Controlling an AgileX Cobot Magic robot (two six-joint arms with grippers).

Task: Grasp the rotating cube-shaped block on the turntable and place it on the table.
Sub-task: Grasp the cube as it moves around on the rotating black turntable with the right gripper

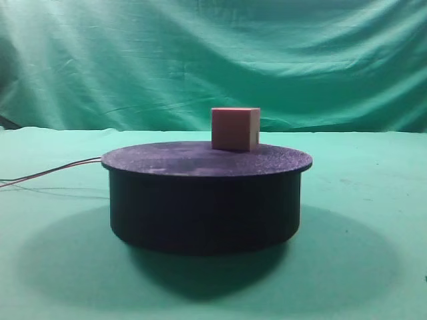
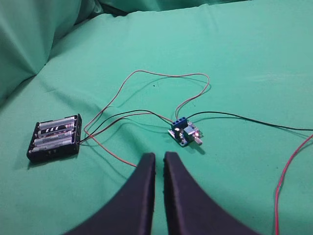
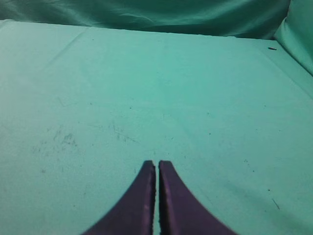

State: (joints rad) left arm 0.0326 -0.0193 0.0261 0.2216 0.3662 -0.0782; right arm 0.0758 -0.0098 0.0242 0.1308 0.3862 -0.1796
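the pink cube-shaped block (image 1: 235,129) sits upright on the speckled top of the black turntable (image 1: 204,200), right of the disc's centre and toward its far edge. the turntable stands on the green cloth surface (image 1: 53,253); thin red wires (image 1: 53,173) trail from its left side. the left tool (image 2: 159,157) hangs above the surface with its fingers pressed nearly together, pinching nothing; ahead of it lie a battery holder (image 2: 55,138) and a small circuit board (image 2: 184,132), joined by wires. the right tool (image 3: 157,164) is likewise pressed together, empty, over bare cloth.
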